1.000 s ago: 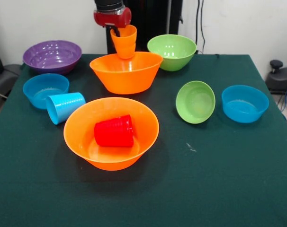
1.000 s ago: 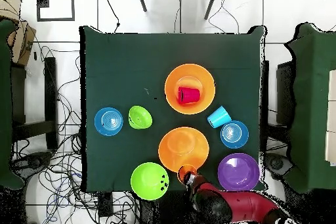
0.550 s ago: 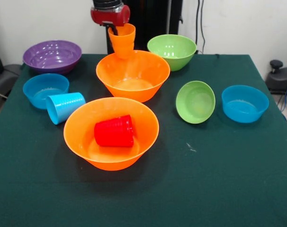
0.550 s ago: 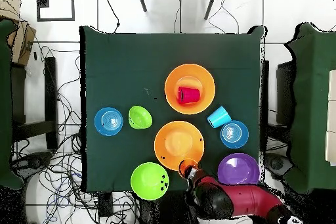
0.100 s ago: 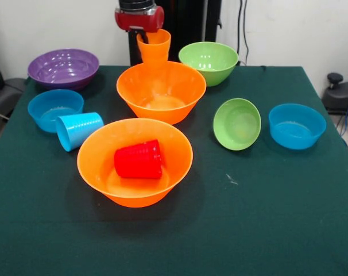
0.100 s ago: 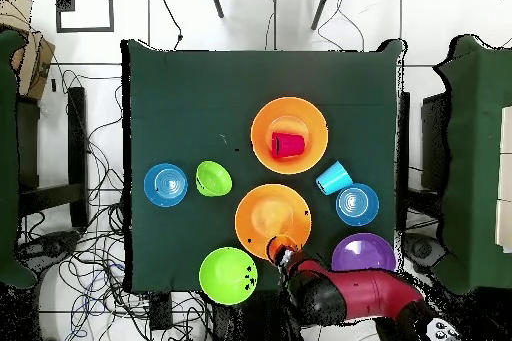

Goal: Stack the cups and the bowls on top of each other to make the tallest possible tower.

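Observation:
My gripper (image 5: 144, 34) is shut on the rim of the orange cup (image 5: 154, 48), which hangs upright just behind the far rim of a large orange bowl (image 5: 161, 91). From overhead the orange cup (image 6: 281, 249) sits at the edge of that bowl (image 6: 272, 219), with the gripper (image 6: 287, 259) over it. A second large orange bowl (image 5: 134, 164) stands nearer and holds the red cup (image 5: 138, 159) on its side. The light blue cup (image 5: 78, 130) lies tipped over to its left. No tower stands.
A purple bowl (image 5: 63, 67) and a small blue bowl (image 5: 54, 108) are at the left. A large green bowl (image 5: 208, 62) is at the back. A tilted small green bowl (image 5: 237, 123) and another small blue bowl (image 5: 297, 125) are at the right.
The far orange bowl, tipped up a second ago, has dropped flat and shifted right. The gripper and orange cup have risen, and the cup has straightened upright.

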{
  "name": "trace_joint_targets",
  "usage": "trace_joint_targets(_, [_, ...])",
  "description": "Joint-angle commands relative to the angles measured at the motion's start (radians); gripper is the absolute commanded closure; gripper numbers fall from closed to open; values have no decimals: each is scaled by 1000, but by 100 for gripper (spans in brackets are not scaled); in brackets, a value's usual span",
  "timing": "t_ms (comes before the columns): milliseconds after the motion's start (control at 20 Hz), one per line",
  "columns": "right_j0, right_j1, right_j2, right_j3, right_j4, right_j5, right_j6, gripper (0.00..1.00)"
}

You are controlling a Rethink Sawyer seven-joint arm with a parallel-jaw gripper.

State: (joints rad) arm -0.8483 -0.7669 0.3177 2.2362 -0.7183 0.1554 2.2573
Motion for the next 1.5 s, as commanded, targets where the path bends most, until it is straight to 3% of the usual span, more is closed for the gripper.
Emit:
trace_joint_targets(50, [48,25,71,-129,11,80,-37,100])
trace_joint_targets(600, [-16,78,133,-192,16,141,-118,100])
trace_joint_targets(900, [-19,84,131,-199,-2,140,-113,100])
trace_joint_targets(1300, [31,84,83,-194,-28,88,-49,100])
trace_joint_targets(1500, [86,85,31,-192,-40,41,3,100])
